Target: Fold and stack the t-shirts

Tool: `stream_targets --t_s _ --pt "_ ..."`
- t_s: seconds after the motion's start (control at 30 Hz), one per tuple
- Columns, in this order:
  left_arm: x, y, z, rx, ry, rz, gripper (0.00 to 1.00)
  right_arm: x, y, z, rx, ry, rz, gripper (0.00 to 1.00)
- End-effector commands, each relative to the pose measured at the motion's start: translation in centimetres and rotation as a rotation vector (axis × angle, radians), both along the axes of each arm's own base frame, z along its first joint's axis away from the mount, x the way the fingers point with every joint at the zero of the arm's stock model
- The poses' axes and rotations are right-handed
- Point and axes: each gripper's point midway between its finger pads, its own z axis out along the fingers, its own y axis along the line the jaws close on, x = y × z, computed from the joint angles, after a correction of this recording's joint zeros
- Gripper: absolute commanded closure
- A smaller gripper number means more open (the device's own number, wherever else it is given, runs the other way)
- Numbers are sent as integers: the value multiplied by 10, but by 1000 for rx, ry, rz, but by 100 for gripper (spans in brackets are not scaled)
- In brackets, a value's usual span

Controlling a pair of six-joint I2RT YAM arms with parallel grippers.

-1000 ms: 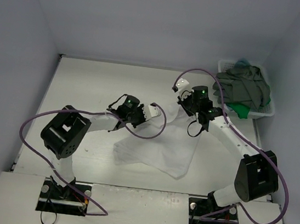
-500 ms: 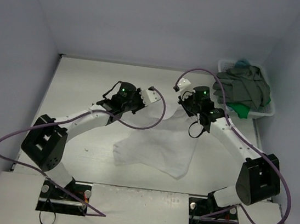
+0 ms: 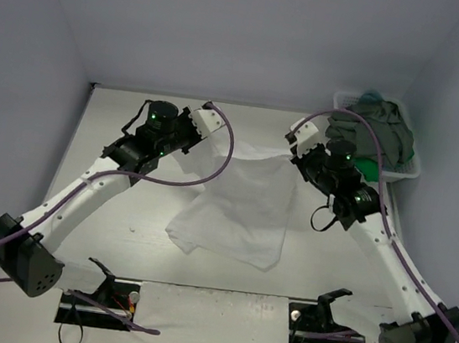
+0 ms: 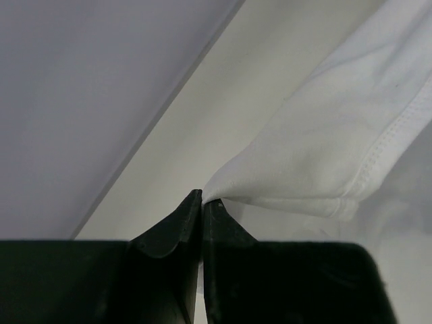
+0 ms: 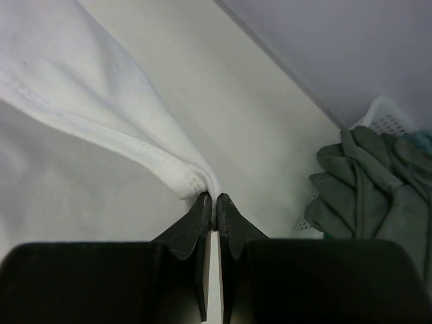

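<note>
The white t-shirt (image 3: 242, 203) hangs stretched between both arms above the table, its lower part trailing on the surface. My left gripper (image 3: 212, 124) is shut on the shirt's upper left corner (image 4: 223, 189). My right gripper (image 3: 295, 143) is shut on the upper right corner, a hemmed edge (image 5: 192, 179). A dark grey t-shirt (image 3: 374, 131) is heaped in the white basket (image 3: 412, 170) at the back right, with a bit of green t-shirt (image 3: 367, 168) under it and teal-blue cloth (image 3: 370, 95) at the top. The grey shirt (image 5: 378, 189) also shows in the right wrist view.
The basket (image 5: 381, 111) stands against the right wall, close beside my right arm. Grey walls enclose the table on three sides. Purple cables (image 3: 213, 169) loop from both arms over the table.
Both arms have risen and spread apart toward the back, lifting the white shirt's top edge and pulling it taut. The left gripper finished closing on its corner.
</note>
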Motion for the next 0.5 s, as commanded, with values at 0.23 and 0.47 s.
stream_targets --t_s 0.23,0.47 --pt "-50 59 156 -109 -248 61 100 -47 -15 118 69 -248 53 100" --pt "-78 73 193 -172 -296 40 100 -69 -14 150 95 -280 113 100"
